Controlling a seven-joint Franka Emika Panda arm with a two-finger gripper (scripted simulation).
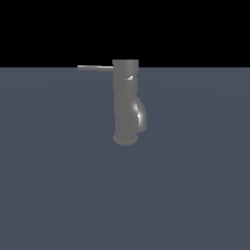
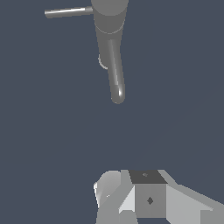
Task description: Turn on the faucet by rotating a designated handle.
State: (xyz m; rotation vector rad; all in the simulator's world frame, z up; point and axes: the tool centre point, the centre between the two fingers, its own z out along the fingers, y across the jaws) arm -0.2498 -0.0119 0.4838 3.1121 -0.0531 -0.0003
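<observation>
Gripper partly in the wrist view, jaw state impossible to tell, well apart from the faucet, faucet upright on the grey floor, handle sticking out horizontally from its cap toward the exterior view's left

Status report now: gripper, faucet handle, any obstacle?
White gripper apart from faucet, state unclear. Thin grey lever handle untouched on dull grey cylindrical faucet. No obstacle seen.

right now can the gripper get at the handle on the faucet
Probably yes. In the wrist view the gripper is well apart from the faucet, with only bare surface between them. The handle juts sideways from the cap with nothing around it. Whether the fingers are open is unclear.
</observation>
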